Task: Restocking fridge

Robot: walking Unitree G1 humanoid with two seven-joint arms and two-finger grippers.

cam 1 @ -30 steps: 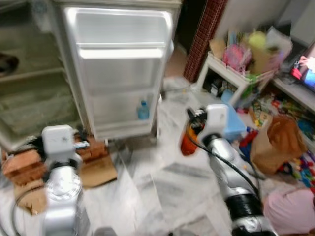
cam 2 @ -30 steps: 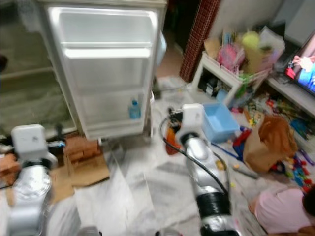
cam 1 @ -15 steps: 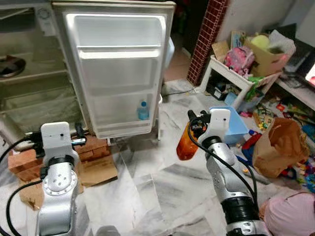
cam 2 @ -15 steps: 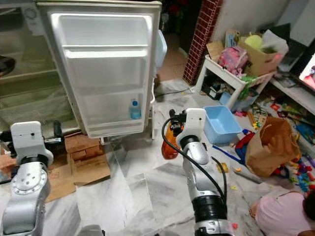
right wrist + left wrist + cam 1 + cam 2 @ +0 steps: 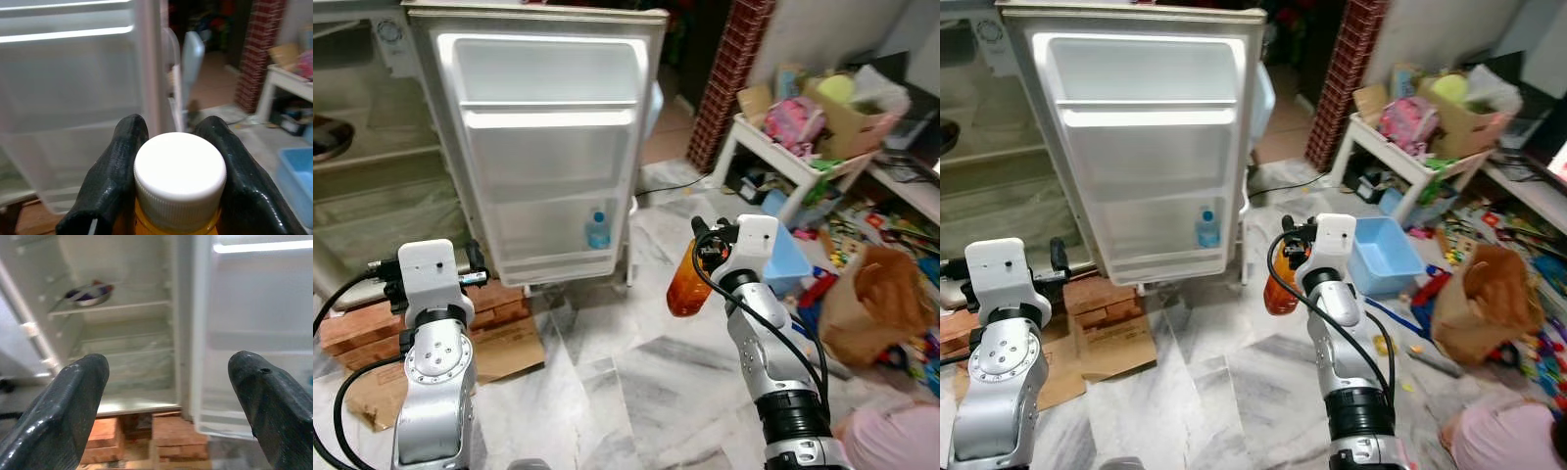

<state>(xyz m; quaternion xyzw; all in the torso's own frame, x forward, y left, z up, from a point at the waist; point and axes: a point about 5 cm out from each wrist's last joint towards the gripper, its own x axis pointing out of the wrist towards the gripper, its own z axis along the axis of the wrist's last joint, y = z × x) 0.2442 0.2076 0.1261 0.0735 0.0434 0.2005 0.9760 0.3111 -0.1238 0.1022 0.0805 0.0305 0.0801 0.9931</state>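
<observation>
Head views: right gripper (image 5: 703, 257) clamps the neck of an orange plastic bottle w/ white screw cap (image 5: 686, 281), held mid-air, centre-right, near the open white fridge door (image 5: 553, 147). Bottle looks rigid, smooth, prob. full so fairly heavy; grip just under the cap is sensible. Door's low shelf holds a small blue-capped water bottle (image 5: 597, 227).

L wrist view: left gripper (image 5: 171, 396) wide open, empty, facing fridge interior; metal bowl (image 5: 89, 293) on a far shelf.

R wrist view: fingers (image 5: 124, 166) pinch either side of the cap.
</observation>
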